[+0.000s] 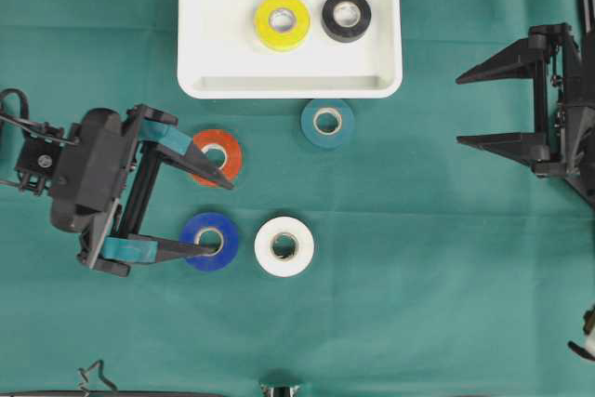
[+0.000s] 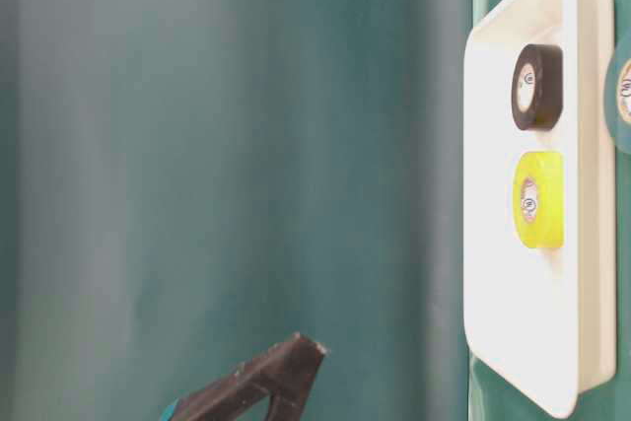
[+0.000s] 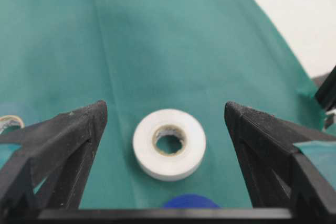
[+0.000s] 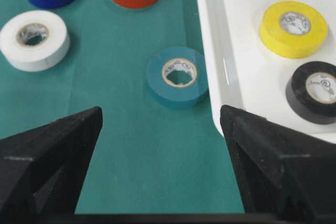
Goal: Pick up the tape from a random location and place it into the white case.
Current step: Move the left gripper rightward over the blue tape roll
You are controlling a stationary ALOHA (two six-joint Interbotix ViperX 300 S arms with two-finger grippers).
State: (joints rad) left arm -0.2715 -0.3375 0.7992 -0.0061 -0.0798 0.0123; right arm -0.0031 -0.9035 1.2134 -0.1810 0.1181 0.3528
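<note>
The work surface is covered by a dark green woven cloth (image 1: 418,304), lying flat with faint lengthwise creases visible in the left wrist view. Lighting is even and diffuse, with soft shadows. Beyond the cloth's far edge a pale off-white surface (image 3: 299,9) is visible. The table-level view shows blurred teal-green background (image 2: 217,145); detail indistinguishable.

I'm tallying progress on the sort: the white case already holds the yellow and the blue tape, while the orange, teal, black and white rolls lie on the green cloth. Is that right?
Not quite: two colours are swapped. The white case holds the yellow tape and the black tape. The blue tape lies on the green cloth with the orange, teal and white rolls, as the overhead view shows.
</note>
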